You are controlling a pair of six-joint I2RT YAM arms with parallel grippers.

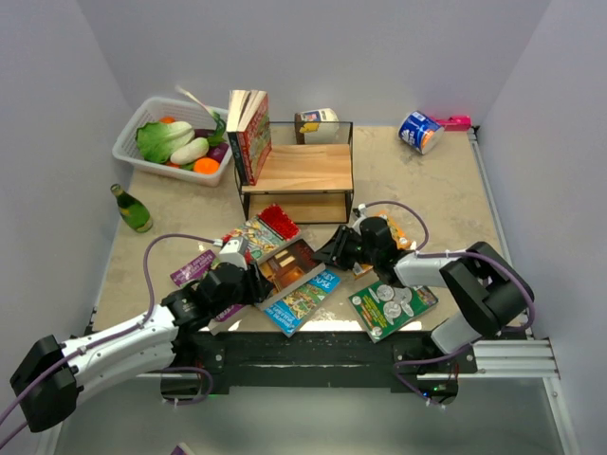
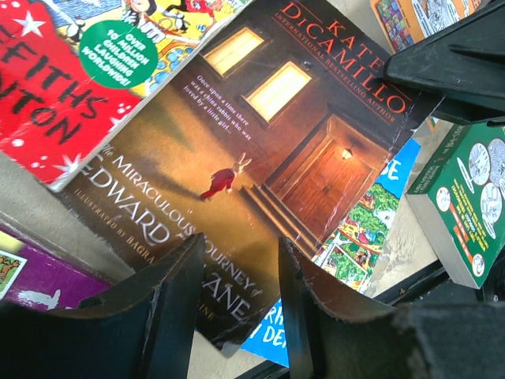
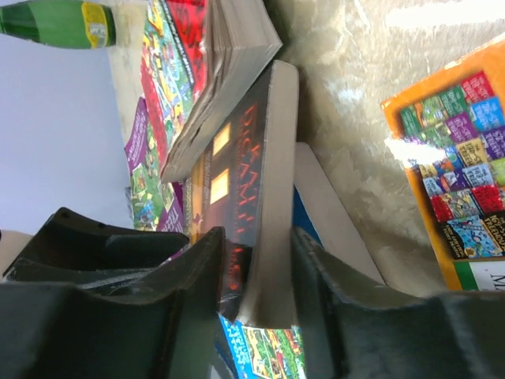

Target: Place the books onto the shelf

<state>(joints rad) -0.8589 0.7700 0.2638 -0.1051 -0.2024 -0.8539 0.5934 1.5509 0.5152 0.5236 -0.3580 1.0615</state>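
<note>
Two books (image 1: 248, 136) are standing on the shelf (image 1: 297, 169); the rest are lying scattered on the table. Both grippers are open around the dark DiCamillo paperback (image 1: 289, 263): left gripper (image 2: 234, 296) at its bottom edge, right gripper (image 3: 256, 280) on its spine end.

Both arms wear white shells over black joints, purple cables looping along them, and end in a matte black left pincer (image 1: 254, 282) and right pincer (image 1: 334, 252).

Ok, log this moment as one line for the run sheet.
left hand: open around dark brown book | right hand: straddling same book's edge | shelf: two books standing
</note>
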